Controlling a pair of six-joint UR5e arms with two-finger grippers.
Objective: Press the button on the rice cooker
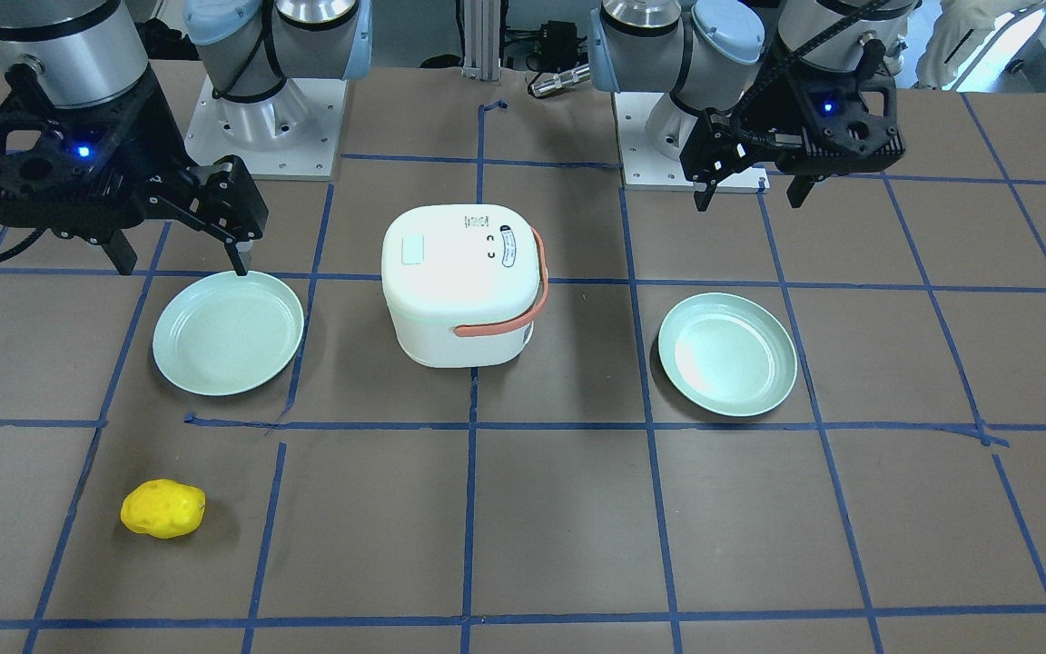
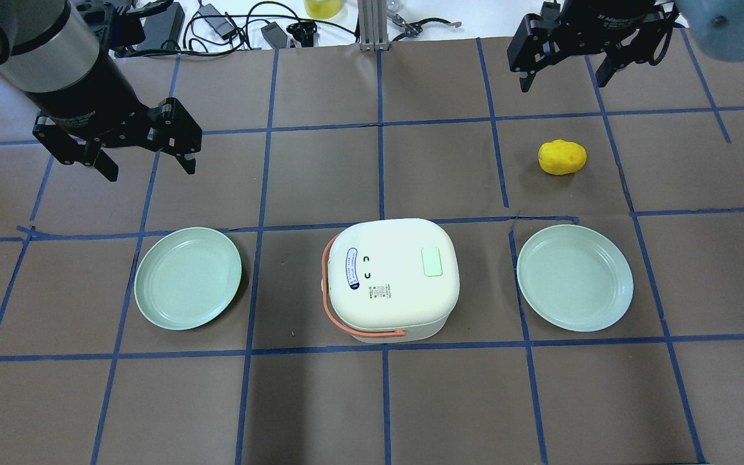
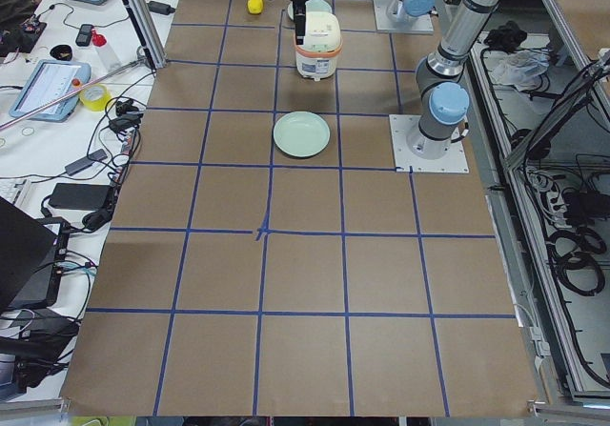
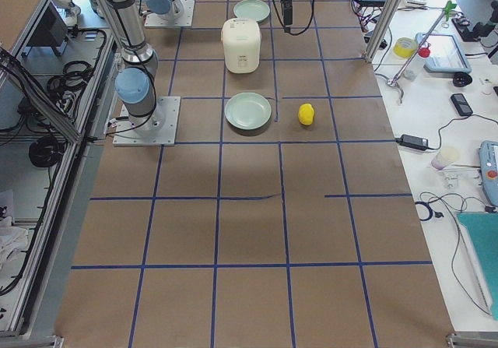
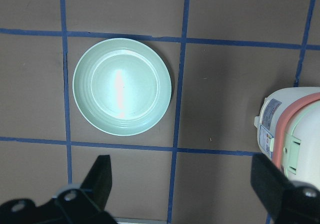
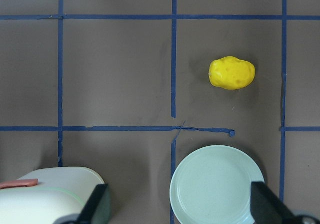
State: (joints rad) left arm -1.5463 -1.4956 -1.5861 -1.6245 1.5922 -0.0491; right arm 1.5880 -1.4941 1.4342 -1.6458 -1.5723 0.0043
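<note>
The white rice cooker [image 2: 394, 278] with an orange handle stands at the table's middle, lid shut; it also shows in the front view [image 1: 459, 282]. A pale green rectangular button [image 2: 433, 261] sits on its lid, seen in the front view too [image 1: 412, 251]. My left gripper [image 2: 149, 165] hangs open and empty above the table, beyond the left plate. My right gripper [image 2: 564, 82] hangs open and empty at the far right. In the left wrist view the cooker's side [image 5: 295, 129] is at the right edge. In the right wrist view its lid [image 6: 50, 194] is at the bottom left.
Two pale green plates flank the cooker, one on my left [image 2: 188, 278] and one on my right [image 2: 574, 278]. A yellow lumpy object [image 2: 562, 157] lies beyond the right plate. Cables and gear lie past the table's far edge.
</note>
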